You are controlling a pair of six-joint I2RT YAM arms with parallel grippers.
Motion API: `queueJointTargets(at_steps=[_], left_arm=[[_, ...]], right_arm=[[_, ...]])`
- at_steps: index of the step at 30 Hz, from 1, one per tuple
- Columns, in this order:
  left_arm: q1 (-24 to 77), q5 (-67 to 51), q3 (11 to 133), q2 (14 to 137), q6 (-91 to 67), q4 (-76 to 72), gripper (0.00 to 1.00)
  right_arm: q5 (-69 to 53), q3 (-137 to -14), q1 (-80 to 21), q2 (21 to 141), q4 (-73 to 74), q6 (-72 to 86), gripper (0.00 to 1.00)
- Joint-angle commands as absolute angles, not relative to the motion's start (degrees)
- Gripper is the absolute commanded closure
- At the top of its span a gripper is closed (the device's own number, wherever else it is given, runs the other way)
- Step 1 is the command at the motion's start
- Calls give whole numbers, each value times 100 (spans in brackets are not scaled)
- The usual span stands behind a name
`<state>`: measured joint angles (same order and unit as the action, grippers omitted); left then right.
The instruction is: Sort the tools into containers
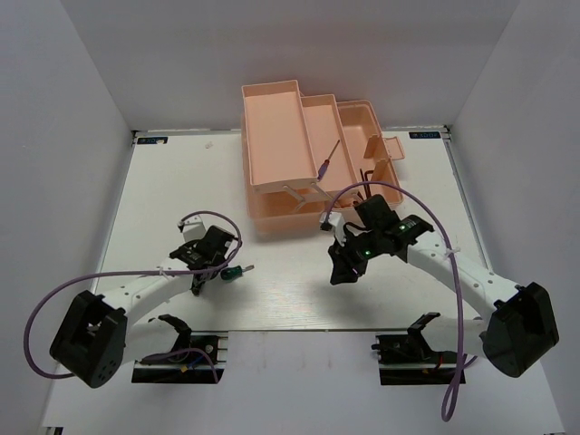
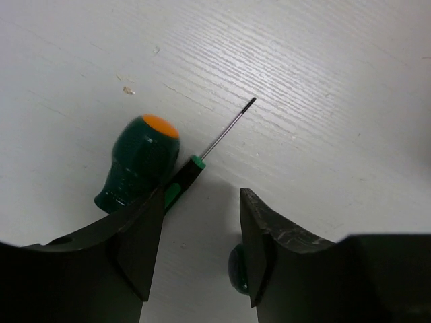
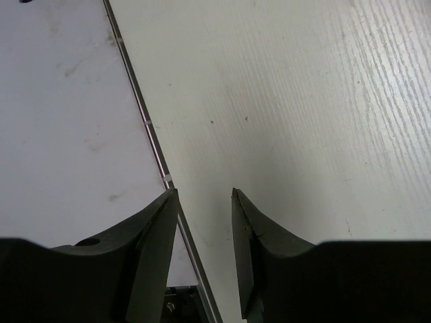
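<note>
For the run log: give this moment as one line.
left gripper open near green screwdriver | right gripper open, empty | toolbox open

A white counter with a fine wood grain [image 1: 299, 290] fills the middle of the top view. Plain white wall panels enclose it on the left [image 1: 63, 136], at the back [image 1: 272, 45] and on the right [image 1: 535, 109]. Two small blue labels sit at its far corners, one on the left [image 1: 154, 140] and one on the right [image 1: 426, 135].

In the left wrist view, a few pale crumbs [image 2: 126, 89] lie on the grain. In the right wrist view, a thin metal strip [image 3: 151, 134] runs along the counter's edge. Beside the strip is a smooth, off-white surface with faint smudges [image 3: 67, 121]. A tiny dark speck [image 3: 212, 122] marks the counter near the strip.
</note>
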<state>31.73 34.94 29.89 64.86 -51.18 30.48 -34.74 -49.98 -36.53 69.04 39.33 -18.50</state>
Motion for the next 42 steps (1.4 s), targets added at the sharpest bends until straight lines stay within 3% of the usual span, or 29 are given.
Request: queueJointTargets(at_steps=[1,17,19,24,29,34,36,42], left_arm=[[2928,3033,2918,6618,-4834,2716,41],[2355,2321,3217,7171,-4342,2768,36],[2355,2093,3278,7303,-4281,2821,39],[2355,1881,3164,7418,-4175,2690,60],[2355,1819,3164,7479,-4123,2689,67],[2355,1819,3339,7541,-4122,2689,66],[2355,1819,3340,7541,-4122,2689,58],[2408,1591,3270,7304,-4175,2856,46]], right_arm=[[-3841,-4975,-3525,6741,3823,-1846,56],[-4271,-4939,-3085,6724,3832,-1811,56],[-4333,-4939,-3067,6697,3806,-1802,56],[-4359,-4939,-2980,6671,3814,-1775,56],[-4430,-4922,-2901,6636,3806,-1758,56],[-4491,-4913,-2813,6601,3806,-1767,56],[-4517,-4904,-2786,6583,3805,-1740,56],[-4570,-4922,-2698,6574,3805,-1740,56]])
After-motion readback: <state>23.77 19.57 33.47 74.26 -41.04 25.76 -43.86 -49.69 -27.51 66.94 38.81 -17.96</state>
